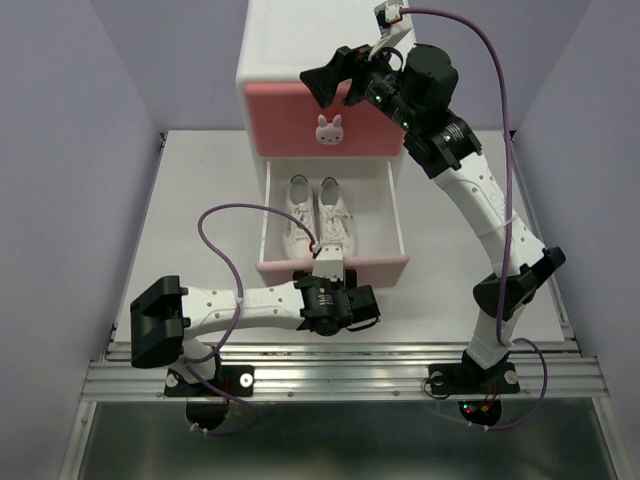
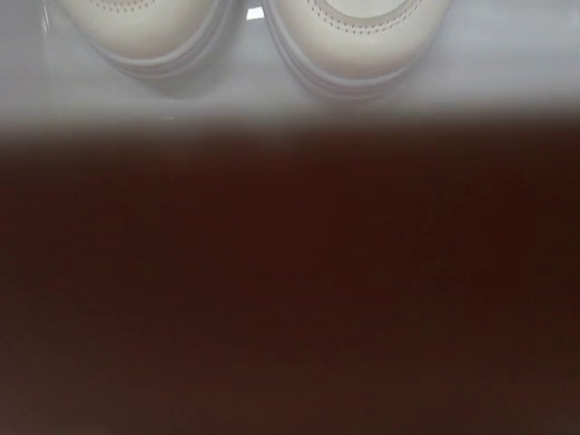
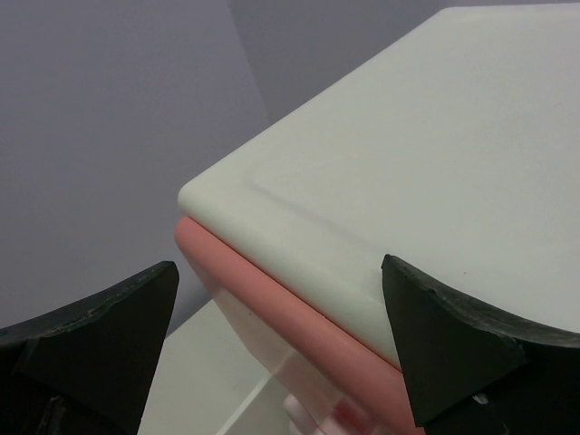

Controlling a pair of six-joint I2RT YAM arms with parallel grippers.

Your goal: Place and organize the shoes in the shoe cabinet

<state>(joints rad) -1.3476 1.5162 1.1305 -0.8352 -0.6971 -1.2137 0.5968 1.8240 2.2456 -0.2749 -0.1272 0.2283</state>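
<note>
The shoe cabinet [image 1: 290, 50] stands at the back. Its darker pink upper drawer [image 1: 290, 112] with a bunny knob [image 1: 329, 130] is pushed in. The lower drawer [image 1: 266, 215] is pulled out, and a white pair of shoes [image 1: 318, 222] lies inside, toes toward me. My left gripper [image 1: 340, 300] is right against the pale pink drawer front [image 1: 385, 267]. The left wrist view shows only the shoe toes [image 2: 362, 36] over a dark reddish blur [image 2: 290, 272], which hides the fingers. My right gripper [image 1: 350, 72] hangs open at the cabinet's top front edge [image 3: 299, 227], its gripper [image 3: 279, 265] holding nothing.
The cabinet rests on a white tabletop [image 1: 200, 200] between purple walls. A metal rail [image 1: 340, 365] runs along the near edge by the arm bases. A purple cable [image 1: 225, 225] loops over the left arm, and another [image 1: 490, 60] arcs above the right arm.
</note>
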